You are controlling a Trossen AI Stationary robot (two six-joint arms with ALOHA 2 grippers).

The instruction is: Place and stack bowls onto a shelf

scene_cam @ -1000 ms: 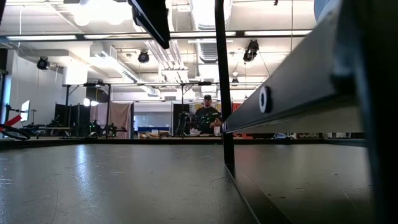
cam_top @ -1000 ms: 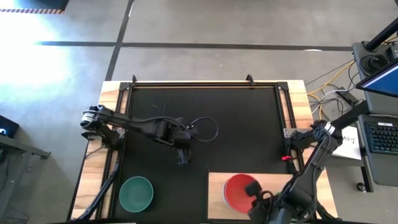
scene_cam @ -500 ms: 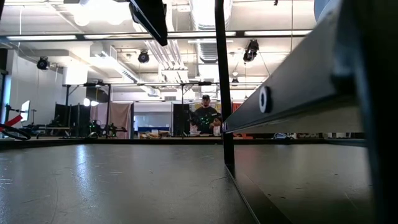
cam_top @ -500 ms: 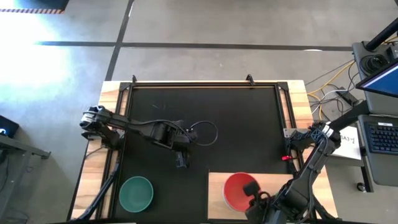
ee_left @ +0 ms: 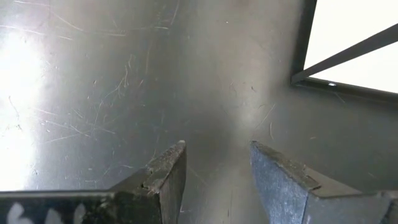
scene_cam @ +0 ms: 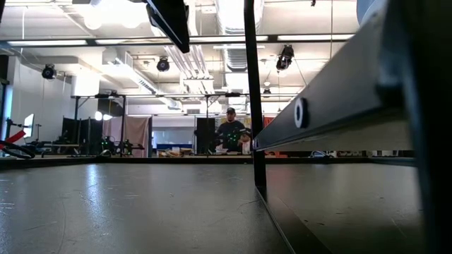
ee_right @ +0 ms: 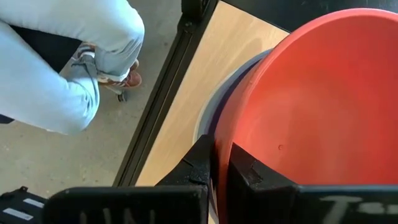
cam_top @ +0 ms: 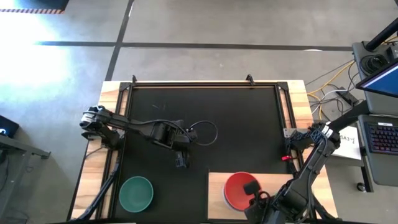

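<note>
A lab: ceiling ducts point(scene_cam: 233, 17), equipment racks point(scene_cam: 99, 123), a laptop point(cam_top: 380, 81).

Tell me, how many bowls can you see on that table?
3: a teal-green bowl alone on the black mat; a red bowl on the wooden shelf, pinched by the right gripper; a pale bowl under it. More could hide beneath.

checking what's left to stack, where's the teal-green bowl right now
In the high view the teal-green bowl sits alone on the black mat near its front-left corner, left of the shelf, below the left tool.
</note>
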